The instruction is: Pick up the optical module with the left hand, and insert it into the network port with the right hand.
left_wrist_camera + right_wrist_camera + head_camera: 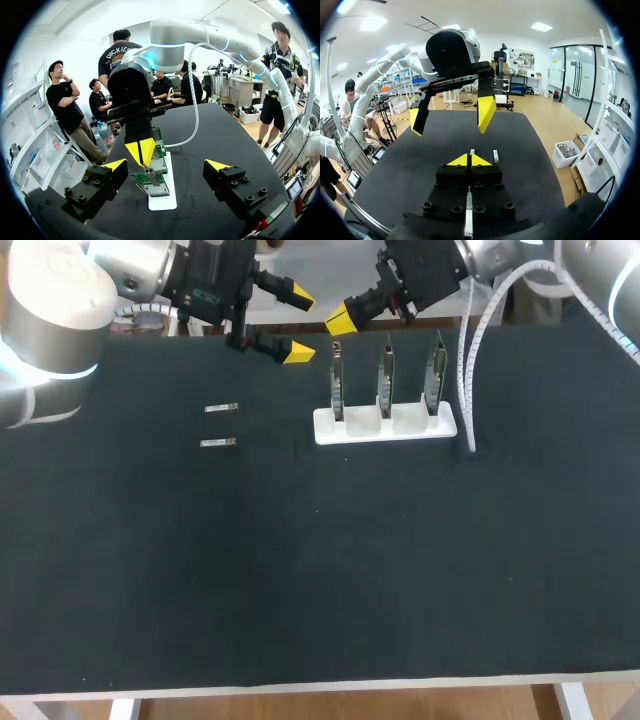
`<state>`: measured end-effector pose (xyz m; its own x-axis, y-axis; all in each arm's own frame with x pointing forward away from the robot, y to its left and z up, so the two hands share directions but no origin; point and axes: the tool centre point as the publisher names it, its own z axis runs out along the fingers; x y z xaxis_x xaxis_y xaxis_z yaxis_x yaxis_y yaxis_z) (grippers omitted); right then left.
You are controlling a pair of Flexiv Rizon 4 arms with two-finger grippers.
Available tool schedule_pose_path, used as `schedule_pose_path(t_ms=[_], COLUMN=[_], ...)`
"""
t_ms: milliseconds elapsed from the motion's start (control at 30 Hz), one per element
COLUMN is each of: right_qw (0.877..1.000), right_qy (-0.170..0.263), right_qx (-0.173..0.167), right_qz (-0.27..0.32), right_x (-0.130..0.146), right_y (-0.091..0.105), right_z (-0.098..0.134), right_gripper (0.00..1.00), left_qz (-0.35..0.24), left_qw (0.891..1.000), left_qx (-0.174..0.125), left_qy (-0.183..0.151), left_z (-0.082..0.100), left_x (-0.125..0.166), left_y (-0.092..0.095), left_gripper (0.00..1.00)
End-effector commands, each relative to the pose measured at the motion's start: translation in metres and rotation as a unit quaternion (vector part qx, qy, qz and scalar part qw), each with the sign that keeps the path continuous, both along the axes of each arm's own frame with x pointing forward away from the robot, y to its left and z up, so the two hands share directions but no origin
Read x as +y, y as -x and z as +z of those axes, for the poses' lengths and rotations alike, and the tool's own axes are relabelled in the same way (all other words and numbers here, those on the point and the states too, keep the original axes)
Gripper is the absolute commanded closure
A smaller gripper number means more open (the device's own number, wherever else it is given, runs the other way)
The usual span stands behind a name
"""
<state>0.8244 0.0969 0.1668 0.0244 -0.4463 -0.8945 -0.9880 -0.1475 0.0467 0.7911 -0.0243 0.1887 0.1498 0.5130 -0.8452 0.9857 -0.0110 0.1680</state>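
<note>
Optical modules, two small silver bars, lie untouched on the black table (300, 570), toward its left side and well apart from both grippers. The left arm (60, 310) comes in at the far left corner and the right arm (600, 280) at the far right, with a white ribbed cable hanging down beside it. Right of centre stands a white holder (385, 427) with three network cards (385, 380) upright in it, side by side.

The left gripper (299, 325) hangs over the table's far edge, left of the holder, its fingers spread wide with nothing between them. In its own wrist view the holder and cards lie ahead of the spread tips. The right gripper (342, 322) has its yellow tips pressed together, holding nothing, just above the leftmost card; whether it touches the card cannot be told.

The farther module (220, 408) and the nearer module (217, 443) lie parallel, one behind the other.
</note>
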Motion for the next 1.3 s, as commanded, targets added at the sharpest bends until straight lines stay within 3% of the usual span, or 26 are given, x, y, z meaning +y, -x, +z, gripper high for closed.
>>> schedule_pose_path(t_ms=[33, 1300], right_qw=[1.000, 0.999], right_qy=[0.000, 0.003], right_qx=[0.007, 0.034], right_qz=[0.013, 0.012], right_x=[0.001, -0.002], right_y=[-0.008, -0.014], right_z=[0.000, -0.024], right_gripper=[1.00, 1.00], left_qz=[0.000, 0.000], left_qw=[1.000, 1.000], left_qx=[0.001, 0.001], left_qy=[-0.003, -0.003], left_z=[0.001, 0.001], left_x=[-0.001, -0.001], left_y=[-0.001, -0.001], left_gripper=[0.00, 0.00])
